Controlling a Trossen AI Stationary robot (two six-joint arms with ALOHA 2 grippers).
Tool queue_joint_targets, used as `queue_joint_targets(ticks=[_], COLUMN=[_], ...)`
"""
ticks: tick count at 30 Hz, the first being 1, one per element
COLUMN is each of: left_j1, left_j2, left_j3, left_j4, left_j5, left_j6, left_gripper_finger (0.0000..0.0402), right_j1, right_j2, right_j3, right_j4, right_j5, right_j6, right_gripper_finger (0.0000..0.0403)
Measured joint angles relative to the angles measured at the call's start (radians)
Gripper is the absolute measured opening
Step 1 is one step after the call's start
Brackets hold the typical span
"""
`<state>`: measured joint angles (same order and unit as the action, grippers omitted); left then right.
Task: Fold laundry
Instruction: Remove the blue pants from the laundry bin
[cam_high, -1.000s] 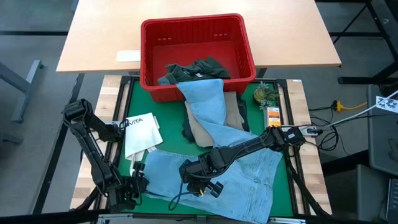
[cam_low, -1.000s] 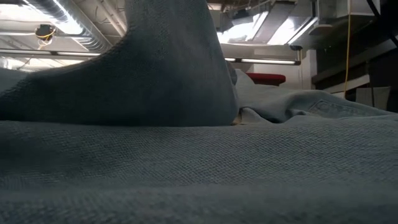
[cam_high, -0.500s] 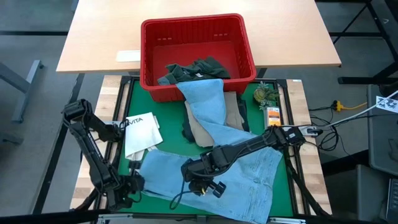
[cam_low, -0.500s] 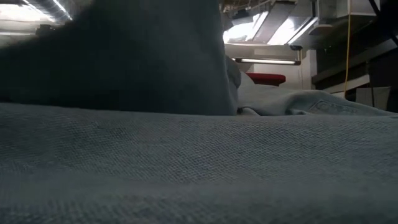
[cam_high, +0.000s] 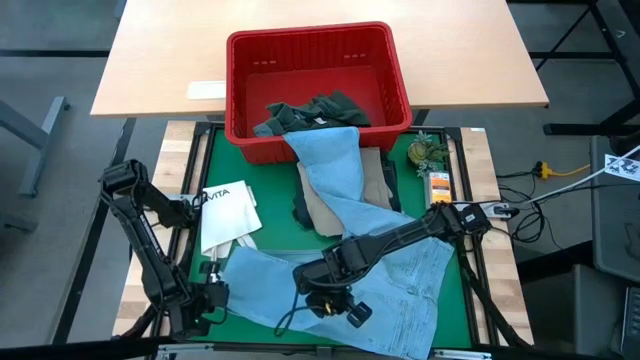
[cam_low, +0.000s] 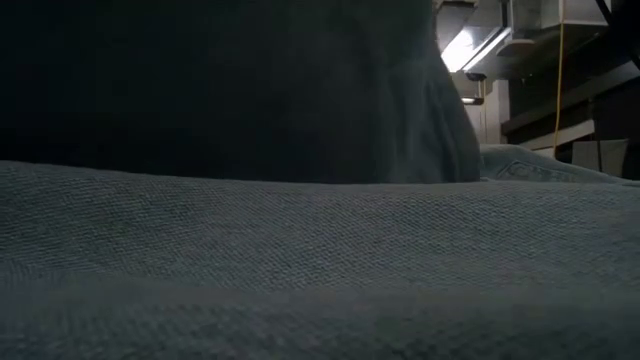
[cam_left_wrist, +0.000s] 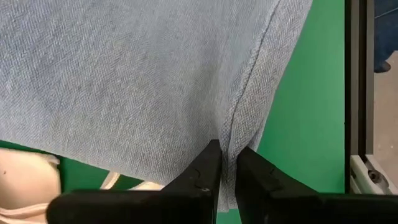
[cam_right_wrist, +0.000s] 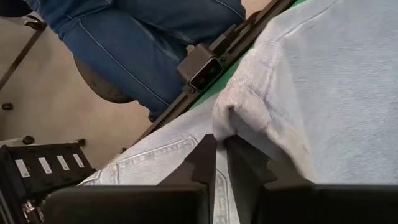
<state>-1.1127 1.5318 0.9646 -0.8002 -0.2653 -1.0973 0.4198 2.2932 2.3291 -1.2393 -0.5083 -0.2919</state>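
Light blue jeans (cam_low: 320, 270) (very close) block nearly the whole low view.

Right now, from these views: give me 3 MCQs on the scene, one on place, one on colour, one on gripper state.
1. Where does the dark green-grey garment lie?
A. in the red basket
B. on the white tote bag
C. under the left arm

2. What colour is the mat under the laundry?
A. grey
B. green
C. yellow

3. What is the left gripper doing?
A. hanging open above the basket
B. shut on a hem of the light blue jeans
C. holding the tote bag

Key: 1 A, the high view shows it bunched inside the basket. 2 B, green shows between the garments and beside the denim in the left wrist view. 3 B, the left wrist view shows both fingers pinched on the seam at the cloth's edge.
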Motion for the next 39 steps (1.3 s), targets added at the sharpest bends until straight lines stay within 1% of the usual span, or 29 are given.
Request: queue_joint_targets(ticks=[5, 11, 14, 17, 20, 24, 27, 28, 31, 35, 37, 39], left_j1=[0.0, 0.0, 0.0, 0.0, 0.0, 0.0, 0.0, 0.0, 0.0, 0.001, 0.001, 0.003], left_j2=[0.0, 0.0, 0.0, 0.0, 0.0, 0.0, 0.0, 0.0, -0.007, -0.046, -0.077, -0.112], left_j3=[0.0, 0.0, 0.0, 0.0, 0.0, 0.0, 0.0, 0.0, 0.0, 0.0, 0.0, 0.0], left_j4=[0.005, 0.008, 0.008, 0.008, 0.008, 0.009, 0.013, 0.021, 0.052, 0.082, 0.1, 0.11], left_j5=[0.0, -0.001, -0.002, -0.002, -0.002, -0.002, 0.004, 0.021, 0.083, 0.125, 0.127, 0.108], left_j6=[-0.026, -0.16, -0.288, -0.402, -0.437, -0.483, -0.497, -0.49, -0.468, -0.473, -0.473, -0.471], left_gripper_finger=[0.0034, 0.0034, 0.0034, 0.0036, 0.0047, 0.0071, 0.0087, 0.0091, 0.0095, 0.0096, 0.0096, 0.0096], right_j1=[0.0, 0.0, 0.0, -0.001, -0.002, -0.002, -0.002, -0.001, 0.008, 0.034, 0.051, 0.066], right_j2=[0.0, 0.0, 0.0, 0.0, 0.0, 0.0, 0.0, 0.0, -0.006, -0.02, -0.023, -0.023], right_j3=[0.0, 0.0, 0.0, 0.0, 0.0, 0.0, 0.0, 0.0, -0.001, -0.001, -0.001, -0.001], right_j4=[-0.013, -0.039, -0.043, -0.079, -0.134, -0.173, -0.19, -0.198, -0.234, -0.28, -0.308, -0.329], right_j5=[0.0, 0.002, 0.07, 0.146, 0.186, 0.223, 0.238, 0.244, 0.292, 0.398, 0.438, 0.449], right_j6=[0.0, 0.0, 0.0, 0.018, 0.048, 0.051, 0.038, 0.015, -0.045, -0.068, -0.08, -0.084], right_gripper_finger=[0.006, 0.0116, 0.0143, 0.016, 0.0165, 0.0166, 0.0166, 0.0166, 0.0166, 0.0166, 0.0166, 0.0166])
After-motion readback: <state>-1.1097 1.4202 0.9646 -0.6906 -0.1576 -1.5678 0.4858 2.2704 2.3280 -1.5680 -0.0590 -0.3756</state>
